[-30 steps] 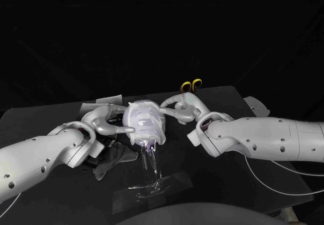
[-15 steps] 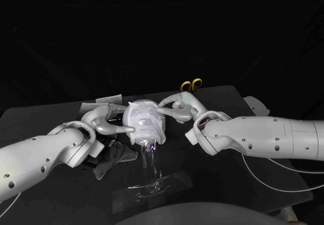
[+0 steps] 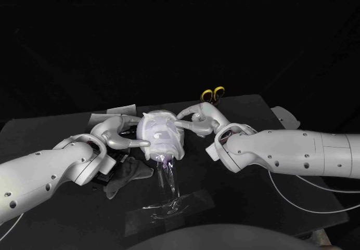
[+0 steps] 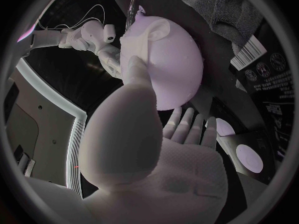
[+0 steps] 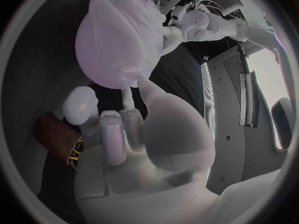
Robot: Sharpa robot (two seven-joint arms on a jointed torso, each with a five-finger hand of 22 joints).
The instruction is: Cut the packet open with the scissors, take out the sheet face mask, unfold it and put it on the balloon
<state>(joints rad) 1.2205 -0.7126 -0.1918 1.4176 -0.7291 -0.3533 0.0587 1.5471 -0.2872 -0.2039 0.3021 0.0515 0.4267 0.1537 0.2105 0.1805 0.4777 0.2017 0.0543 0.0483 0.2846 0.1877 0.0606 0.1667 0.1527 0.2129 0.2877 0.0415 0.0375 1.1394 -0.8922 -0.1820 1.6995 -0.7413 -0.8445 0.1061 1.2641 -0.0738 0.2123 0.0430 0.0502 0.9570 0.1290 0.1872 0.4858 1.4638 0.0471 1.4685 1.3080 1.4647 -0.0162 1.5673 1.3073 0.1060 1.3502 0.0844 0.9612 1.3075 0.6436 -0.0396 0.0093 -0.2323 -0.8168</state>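
Final step: sheet face mask [image 3: 157,126] drapes the balloon [image 3: 164,152], mid-table. Your left hand [image 3: 120,134], fingers spread, presses one side; right hand [image 3: 198,119] touches the other, possibly pinching. Next: smooth the edges gently.

Black table [image 3: 244,200]: scissors [image 3: 212,95] far edge, grey cloth [image 3: 124,177], possibly clear film [image 3: 169,205].

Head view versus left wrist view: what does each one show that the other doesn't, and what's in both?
Head view adds the scissors, their yellow handles behind the right hand. Left wrist view adds a barcode label beside the grey cloth. Both share the balloon wearing the mask, the left hand touching it, and that cloth.
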